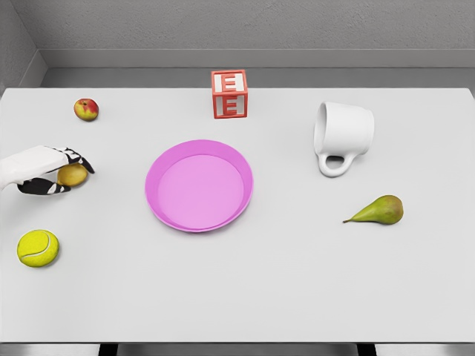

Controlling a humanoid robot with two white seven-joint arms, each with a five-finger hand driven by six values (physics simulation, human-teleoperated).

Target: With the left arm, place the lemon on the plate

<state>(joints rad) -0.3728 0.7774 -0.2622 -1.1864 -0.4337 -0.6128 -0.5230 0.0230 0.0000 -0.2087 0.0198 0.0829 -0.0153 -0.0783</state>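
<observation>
A yellow lemon (73, 175) lies on the white table at the far left. My left hand (65, 172) comes in from the left edge and wraps around it, dark fingers (80, 160) over its top and thumb below it. The lemon seems to rest on the table still. A pink plate (199, 185) sits at the table's middle, well to the right of the hand, with nothing on it. My right arm does not show.
A small apple (86, 109) lies behind the hand and a tennis ball (38, 248) in front of it. A red letter block (229, 93) stands behind the plate. A white mug (342, 134) on its side and a pear (380, 211) lie at the right.
</observation>
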